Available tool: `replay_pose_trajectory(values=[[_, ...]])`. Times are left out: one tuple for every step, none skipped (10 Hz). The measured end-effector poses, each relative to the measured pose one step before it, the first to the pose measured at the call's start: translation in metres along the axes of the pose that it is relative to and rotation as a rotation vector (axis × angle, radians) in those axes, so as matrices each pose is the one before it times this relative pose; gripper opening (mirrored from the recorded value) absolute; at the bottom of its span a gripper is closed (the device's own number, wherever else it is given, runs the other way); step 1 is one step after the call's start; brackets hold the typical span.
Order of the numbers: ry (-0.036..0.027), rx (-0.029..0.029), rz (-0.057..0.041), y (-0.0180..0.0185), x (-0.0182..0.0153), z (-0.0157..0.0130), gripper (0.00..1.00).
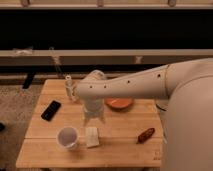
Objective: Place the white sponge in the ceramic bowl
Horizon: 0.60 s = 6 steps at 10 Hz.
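Note:
The white sponge lies flat on the wooden table, just right of the white cup. My gripper hangs from the white arm directly above the sponge, a little short of it, pointing down. The orange-red ceramic bowl sits behind and to the right of the gripper, partly hidden by the arm.
A black phone lies at the table's left side. A small brown-red object lies at the right front. A pale upright object stands at the back left. A dark shelf and rails run behind the table.

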Motion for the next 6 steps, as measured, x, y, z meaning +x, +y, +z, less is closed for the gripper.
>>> replay_pose_trajectory(values=[[0.0066,-0.00567,-0.00356,0.00255,0.00241,0.00947,0.65],[0.01182,-0.00076,-0.00441,0.00106,0.00227,0.01326,0.65],[0.00684,-0.00076,-0.00277,0.00118,0.00079,0.00777,0.65],[0.00581,0.00409,-0.0042,0.00047,-0.00017,0.00812,0.65],[0.01332,0.00459,-0.0049,0.00236,-0.00045,0.01199,0.65],[0.01187,0.00328,0.00005,-0.0004,-0.00193,0.01033,0.65]])
